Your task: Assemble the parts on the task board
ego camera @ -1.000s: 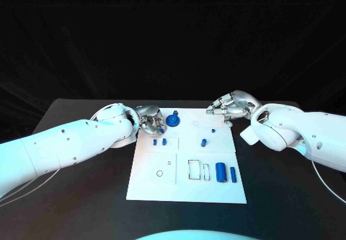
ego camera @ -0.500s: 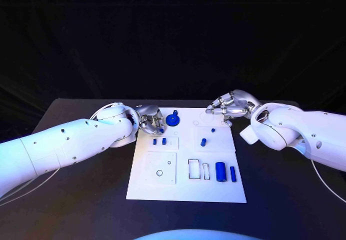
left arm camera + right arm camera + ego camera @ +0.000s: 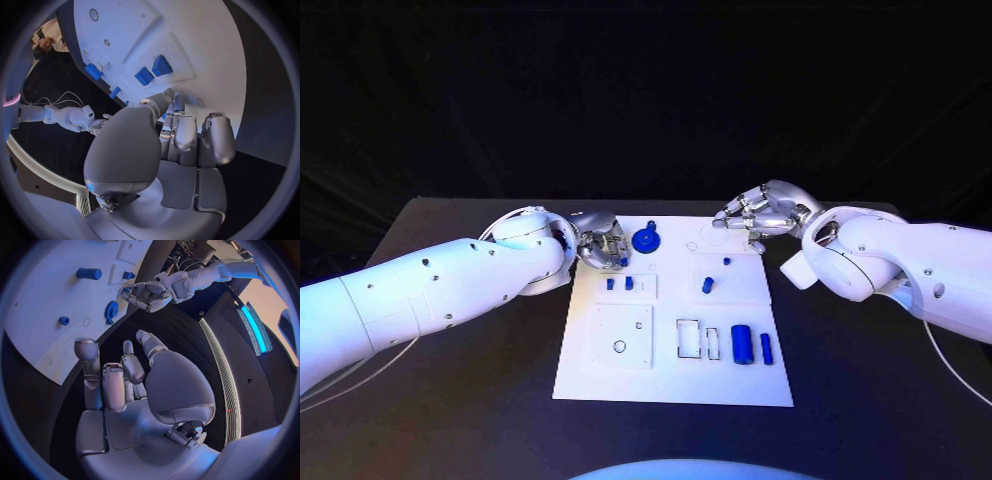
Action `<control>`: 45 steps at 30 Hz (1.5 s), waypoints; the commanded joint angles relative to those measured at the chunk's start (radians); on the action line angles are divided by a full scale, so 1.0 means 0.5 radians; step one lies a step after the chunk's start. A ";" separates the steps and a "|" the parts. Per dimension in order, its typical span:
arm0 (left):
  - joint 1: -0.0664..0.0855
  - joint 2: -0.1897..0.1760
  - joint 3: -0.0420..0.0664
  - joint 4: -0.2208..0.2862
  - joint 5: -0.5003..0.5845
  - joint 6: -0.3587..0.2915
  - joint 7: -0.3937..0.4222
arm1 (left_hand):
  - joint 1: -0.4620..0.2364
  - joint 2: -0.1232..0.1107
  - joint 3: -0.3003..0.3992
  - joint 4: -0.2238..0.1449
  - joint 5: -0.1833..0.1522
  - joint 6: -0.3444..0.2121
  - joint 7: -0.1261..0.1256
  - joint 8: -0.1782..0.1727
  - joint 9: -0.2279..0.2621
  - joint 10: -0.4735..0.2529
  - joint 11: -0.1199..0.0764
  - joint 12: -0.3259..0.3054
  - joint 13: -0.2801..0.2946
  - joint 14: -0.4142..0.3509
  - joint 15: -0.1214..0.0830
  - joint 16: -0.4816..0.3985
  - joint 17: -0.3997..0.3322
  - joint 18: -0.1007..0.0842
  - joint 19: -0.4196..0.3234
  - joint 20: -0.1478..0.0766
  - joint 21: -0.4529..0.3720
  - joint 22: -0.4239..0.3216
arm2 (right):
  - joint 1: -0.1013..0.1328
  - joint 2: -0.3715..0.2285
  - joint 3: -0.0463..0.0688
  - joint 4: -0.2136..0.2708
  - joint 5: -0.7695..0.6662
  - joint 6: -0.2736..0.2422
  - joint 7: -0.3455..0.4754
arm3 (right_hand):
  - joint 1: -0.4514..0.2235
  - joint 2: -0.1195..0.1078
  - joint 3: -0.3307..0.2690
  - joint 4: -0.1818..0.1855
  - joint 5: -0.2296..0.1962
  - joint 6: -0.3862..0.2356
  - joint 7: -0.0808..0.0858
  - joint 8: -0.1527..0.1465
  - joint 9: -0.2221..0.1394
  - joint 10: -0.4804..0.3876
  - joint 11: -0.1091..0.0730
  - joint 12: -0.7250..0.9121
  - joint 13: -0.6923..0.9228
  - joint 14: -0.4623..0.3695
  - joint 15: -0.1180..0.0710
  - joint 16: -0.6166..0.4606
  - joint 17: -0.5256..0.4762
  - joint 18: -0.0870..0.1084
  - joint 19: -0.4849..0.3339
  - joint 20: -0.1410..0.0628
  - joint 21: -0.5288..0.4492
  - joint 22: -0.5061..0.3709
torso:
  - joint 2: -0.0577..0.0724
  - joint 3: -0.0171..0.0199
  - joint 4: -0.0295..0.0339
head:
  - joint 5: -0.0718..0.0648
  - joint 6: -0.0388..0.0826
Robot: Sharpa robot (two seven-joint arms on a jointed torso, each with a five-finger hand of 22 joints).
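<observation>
The white task board lies in the middle of the table. A blue gear stands near its far edge. My left hand hovers at the board's far left corner, beside the gear. Its fingers are curled and pinch a small blue part; a sliver of that blue part shows between thumb and fingers. My right hand hangs over the far right corner, its fingers loosely apart with nothing in them. The gear lies to the left of it.
Two small blue blocks sit left of centre, and two more small pieces stand right of them. Two blue cylinders lie beside rectangular slots at the near right. A ring outline marks the near left panel.
My left hand has drawn slightly back toward the board's far left corner, and a small blue part now shows at its fingertips. The right hand has barely moved.
</observation>
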 commanded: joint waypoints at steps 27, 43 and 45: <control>0.005 -0.285 0.012 0.137 1.433 -0.358 0.408 | 0.018 0.013 0.009 -0.021 0.007 0.074 0.033 0.018 -0.022 -0.043 0.055 -0.034 0.024 -0.370 0.048 -0.592 -0.736 0.158 -0.504 0.039 -0.700 -0.780 | -0.008 -0.040 0.001 -0.033 -1.657 0.132 -0.227 | 0.138 -0.079 0.578 -0.200 -0.240 0.011 0.089 -0.239 -0.132 -0.527 0.102 -1.805 -1.652 -0.051 0.060 -0.258 -0.279 -0.074 0.231 0.033 0.381 0.369 | 0.002 -0.0037 0.000 | -0.082 0.034; -0.002 -0.403 0.012 0.372 2.221 -0.363 0.616 | 0.001 0.009 -0.045 -0.039 0.006 0.095 0.030 0.035 -0.027 -0.020 0.048 -0.003 0.042 -0.445 0.045 -0.757 -0.895 0.208 -0.636 0.037 -0.999 -1.077 | -0.100 0.025 0.001 0.017 -2.321 0.177 -0.426 | 0.094 -0.168 0.654 -0.164 -0.226 0.106 0.077 -0.333 -0.184 -0.507 0.119 -1.965 -1.889 0.090 0.073 -0.073 -0.040 -0.144 0.395 0.034 0.673 0.643 | 0.000 -0.0035 0.006 | -0.087 0.035; -0.002 -0.407 0.012 0.382 2.226 -0.365 0.625 | 0.000 0.008 -0.047 -0.039 0.006 0.095 0.031 0.035 -0.027 -0.020 0.049 -0.003 0.043 -0.445 0.046 -0.758 -0.896 0.208 -0.636 0.037 -1.001 -1.079 | -0.110 0.036 0.001 0.014 -2.329 0.184 -0.431 | 0.095 -0.169 0.658 -0.163 -0.225 0.108 0.077 -0.338 -0.186 -0.506 0.120 -1.968 -1.897 0.095 0.075 -0.063 -0.025 -0.147 0.402 0.034 0.687 0.656 | 0.001 -0.0026 0.003 | -0.085 0.034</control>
